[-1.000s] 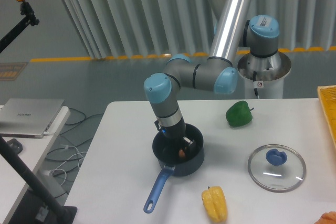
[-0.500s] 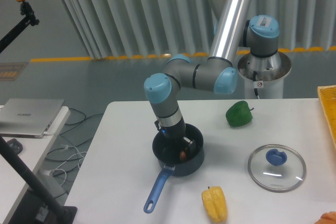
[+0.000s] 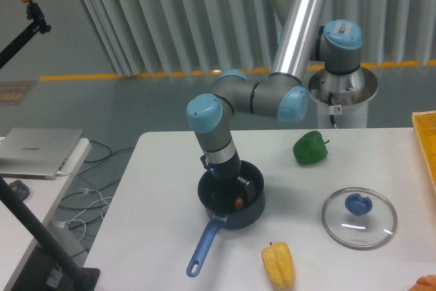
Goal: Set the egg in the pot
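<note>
While the gripper (image 3: 230,192) reaches down inside the pot (image 3: 231,197), the egg (image 3: 238,202) lies on the pot's floor near its front wall; whether the fingers are apart or together I cannot tell. Likely light, smooth and fragile, it wants gentle holds across its middle. Straight up is open; the rim hems sideways moves.

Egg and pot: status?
Gripper down inside the pot; jaw state unreadable. Egg sits low in the pot by the fingertips; grip or release unclear. Nothing obstructing; glass lid lies off to the side.
</note>
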Robot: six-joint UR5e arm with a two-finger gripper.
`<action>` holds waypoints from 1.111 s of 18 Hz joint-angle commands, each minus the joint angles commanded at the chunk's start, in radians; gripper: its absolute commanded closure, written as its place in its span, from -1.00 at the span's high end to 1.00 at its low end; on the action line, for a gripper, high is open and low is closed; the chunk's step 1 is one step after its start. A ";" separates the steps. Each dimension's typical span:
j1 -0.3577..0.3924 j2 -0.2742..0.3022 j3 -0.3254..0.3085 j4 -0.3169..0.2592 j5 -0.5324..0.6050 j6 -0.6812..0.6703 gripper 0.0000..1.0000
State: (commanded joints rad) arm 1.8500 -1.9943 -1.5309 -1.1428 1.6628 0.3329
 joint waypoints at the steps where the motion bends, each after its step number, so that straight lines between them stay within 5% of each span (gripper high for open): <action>1: -0.002 0.012 0.000 0.000 0.000 0.000 0.91; 10: 0.015 0.110 -0.002 -0.015 0.006 0.049 0.98; 12: 0.044 0.143 0.000 -0.057 0.006 0.092 0.99; 16: 0.138 0.190 -0.002 -0.121 0.006 0.211 0.99; 18: 0.277 0.222 -0.002 -0.143 0.003 0.398 1.00; 20: 0.337 0.230 -0.002 -0.144 0.003 0.489 1.00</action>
State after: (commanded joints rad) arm 2.1871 -1.7641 -1.5324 -1.2870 1.6659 0.8217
